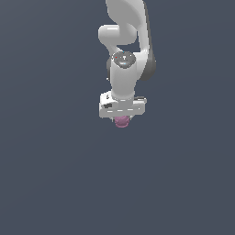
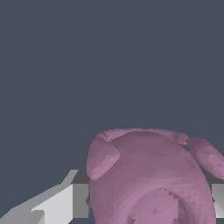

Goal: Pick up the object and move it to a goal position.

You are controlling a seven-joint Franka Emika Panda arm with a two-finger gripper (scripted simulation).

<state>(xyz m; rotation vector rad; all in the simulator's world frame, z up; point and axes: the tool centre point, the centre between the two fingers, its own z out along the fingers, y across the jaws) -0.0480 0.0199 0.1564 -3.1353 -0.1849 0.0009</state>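
Note:
The object (image 1: 122,121) is a small mauve-pink, lumpy, rounded item. In the exterior view it sits directly under the white gripper (image 1: 122,118), only its lower part showing below the hand. In the wrist view the object (image 2: 148,179) fills the space between the two fingers (image 2: 65,203), with a grey pad touching each side. The gripper is shut on the object. The arm hangs down from above, near the middle of the exterior view.
A plain dark grey-blue surface (image 1: 55,174) fills both views. No other objects, containers or edges show.

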